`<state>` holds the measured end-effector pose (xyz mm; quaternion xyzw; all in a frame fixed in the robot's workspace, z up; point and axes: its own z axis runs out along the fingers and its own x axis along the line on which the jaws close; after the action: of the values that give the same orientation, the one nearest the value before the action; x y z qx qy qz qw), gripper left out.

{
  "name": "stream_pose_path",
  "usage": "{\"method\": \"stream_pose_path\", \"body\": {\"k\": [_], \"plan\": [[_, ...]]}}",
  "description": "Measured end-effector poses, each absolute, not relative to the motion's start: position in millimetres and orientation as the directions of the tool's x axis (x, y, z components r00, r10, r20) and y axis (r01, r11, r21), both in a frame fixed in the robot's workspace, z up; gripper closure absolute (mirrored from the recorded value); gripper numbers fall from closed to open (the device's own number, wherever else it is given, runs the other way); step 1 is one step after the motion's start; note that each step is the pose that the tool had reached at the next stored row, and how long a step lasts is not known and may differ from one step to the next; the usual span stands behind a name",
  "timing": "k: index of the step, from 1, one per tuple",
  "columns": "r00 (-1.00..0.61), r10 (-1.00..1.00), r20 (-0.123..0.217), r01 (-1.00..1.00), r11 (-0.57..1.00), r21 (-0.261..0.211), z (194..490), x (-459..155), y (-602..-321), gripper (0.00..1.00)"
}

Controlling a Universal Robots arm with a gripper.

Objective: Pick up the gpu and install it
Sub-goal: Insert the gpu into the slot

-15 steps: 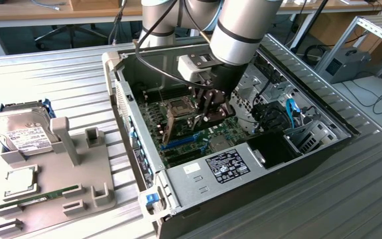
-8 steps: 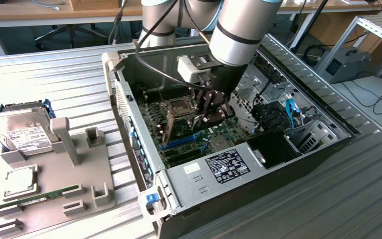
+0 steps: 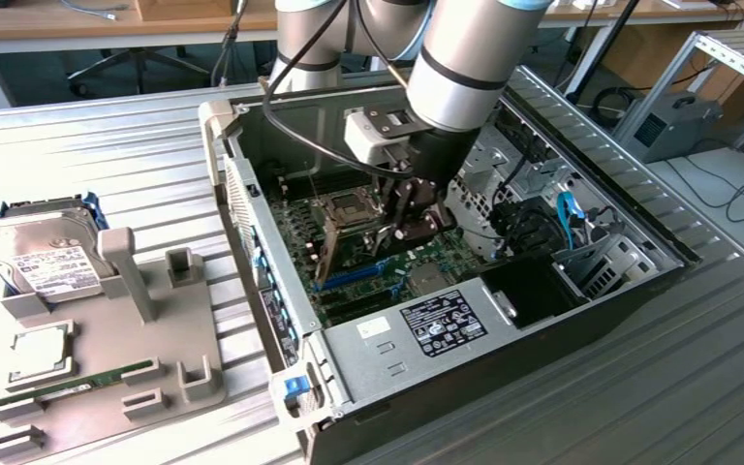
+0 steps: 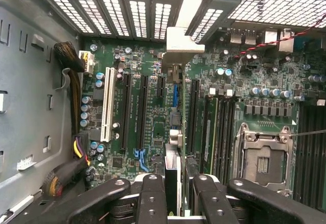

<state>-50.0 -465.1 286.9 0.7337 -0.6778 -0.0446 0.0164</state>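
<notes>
Inside case [image 3: 476,320], fingers [image 4: 153,198] seemingly pinch upright gpu [image 4: 173,132] above motherboard [image 4: 153,112].

the gripper [image 4: 173,193] clamps the gpu [image 4: 174,132] edge-on above the motherboard [image 4: 153,112]; cpu socket [image 4: 262,158] beside it

The gpu [image 3: 342,235] [image 4: 173,178] is a thin flat card standing on edge inside the open case. It is seen edge-on over the motherboard, its metal bracket at the case's rear slots
</notes>
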Motion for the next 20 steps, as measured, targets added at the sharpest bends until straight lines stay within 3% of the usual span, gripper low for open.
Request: {"method": "stream_pose_path", "body": {"k": [20], "plan": [[0.077,-0.996,-0.043,-0.993,-0.081,0.084,284.2,-56.7,-469.0,0.74]]}}
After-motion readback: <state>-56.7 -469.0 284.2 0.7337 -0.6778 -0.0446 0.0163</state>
